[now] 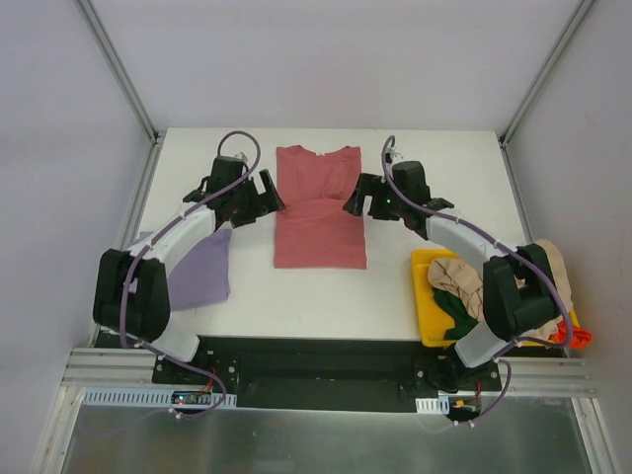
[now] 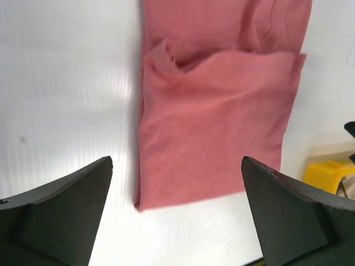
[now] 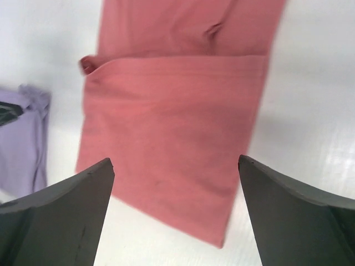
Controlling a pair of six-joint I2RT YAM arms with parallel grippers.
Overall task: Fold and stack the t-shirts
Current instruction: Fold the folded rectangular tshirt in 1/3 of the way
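Pink-red tee (image 1: pixel 319 232) flat mid-bench (image 1: pixel 296 296), sides folded in to a long rectangle, collar at far end, one layer doubled over its near half; lavender tee (image 1: pixel 202 269) folded near-left; beige tee (image 1: pixel 456 276), green tee (image 1: pixel 457 312), orange-red tee (image 1: pixel 581 337) heaped near-right, crumpled.

You get bright, even light from overhead in the top view. The white table (image 1: pixel 425 178) is nearly washed out, and the arms (image 1: pixel 183 237) throw only faint, soft shadows. From the left wrist, glare whitens the table left of the pink shirt (image 2: pixel 216 127), whose near edge is slightly blurred. The fingers (image 2: pixel 61 221) read as dark masses with little detail. The right wrist view is softer overall, and the lavender shirt (image 3: pixel 22 138) at its left edge is out of focus.
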